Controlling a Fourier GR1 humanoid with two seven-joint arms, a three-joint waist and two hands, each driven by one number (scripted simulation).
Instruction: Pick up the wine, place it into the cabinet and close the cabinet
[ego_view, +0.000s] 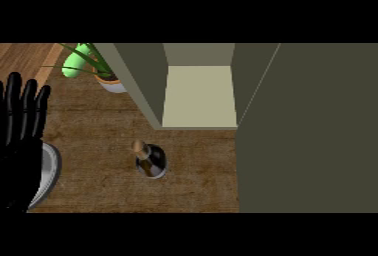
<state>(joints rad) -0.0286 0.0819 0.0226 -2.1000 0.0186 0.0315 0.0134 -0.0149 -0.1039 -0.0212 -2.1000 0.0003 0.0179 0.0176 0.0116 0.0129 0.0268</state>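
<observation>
The wine bottle (150, 160) stands upright on the wooden counter (96, 125), seen from above, with a tan cork top and a dark body. Just behind it is the cabinet (199, 92), its pale inside showing and its olive door (306, 130) swung open at the right. My left hand (22, 125) is raised at the view's left edge, open with fingers straight up, well to the left of the bottle. My right hand does not show.
A potted plant (96, 67) with green leaves stands at the back left beside the cabinet's left wall. A metal plate's rim (50, 170) shows at the left edge, partly behind my left hand.
</observation>
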